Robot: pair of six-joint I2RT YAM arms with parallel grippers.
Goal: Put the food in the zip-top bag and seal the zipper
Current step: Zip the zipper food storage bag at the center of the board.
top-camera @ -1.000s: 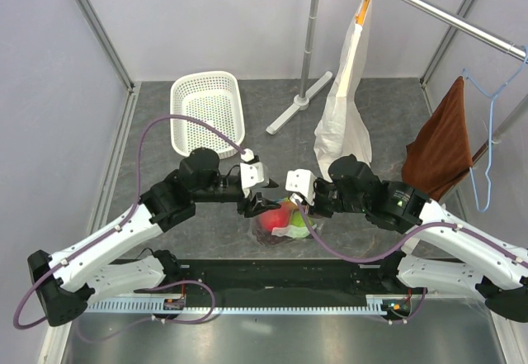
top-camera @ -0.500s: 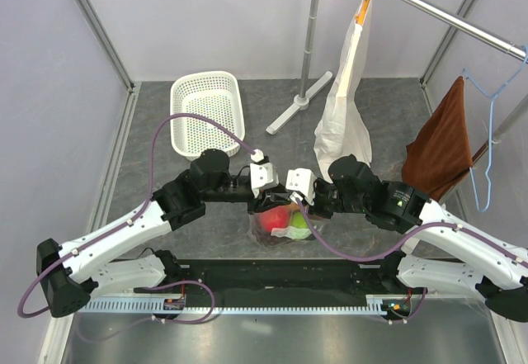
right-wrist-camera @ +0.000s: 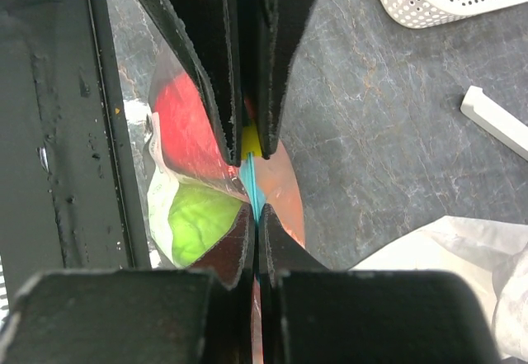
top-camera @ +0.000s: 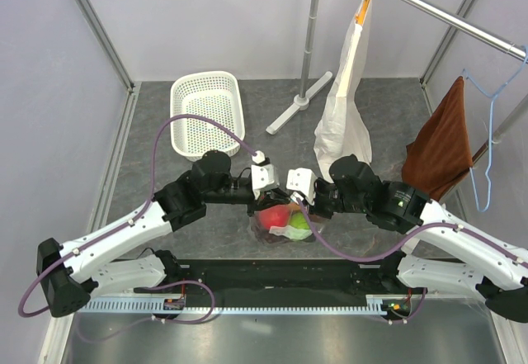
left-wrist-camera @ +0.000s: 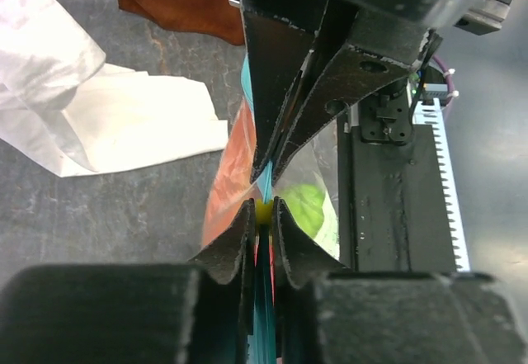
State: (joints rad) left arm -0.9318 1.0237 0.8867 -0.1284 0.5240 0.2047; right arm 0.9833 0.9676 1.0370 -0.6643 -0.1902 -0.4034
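Zip-top bag [top-camera: 280, 224] on grey, perhaps stone-patterned tabletop [top-camera: 379, 108]; pale walls [top-camera: 206, 17]

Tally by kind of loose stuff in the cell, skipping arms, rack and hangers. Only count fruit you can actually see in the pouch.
Bags: 2 (zip-top bag, white paper bag)
Baskets: 1 (white basket)
Cloths: 1 (brown cloth)
Fruit visible in the pouch: 2 (red fruit, green fruit); any others are hidden
Total: 6
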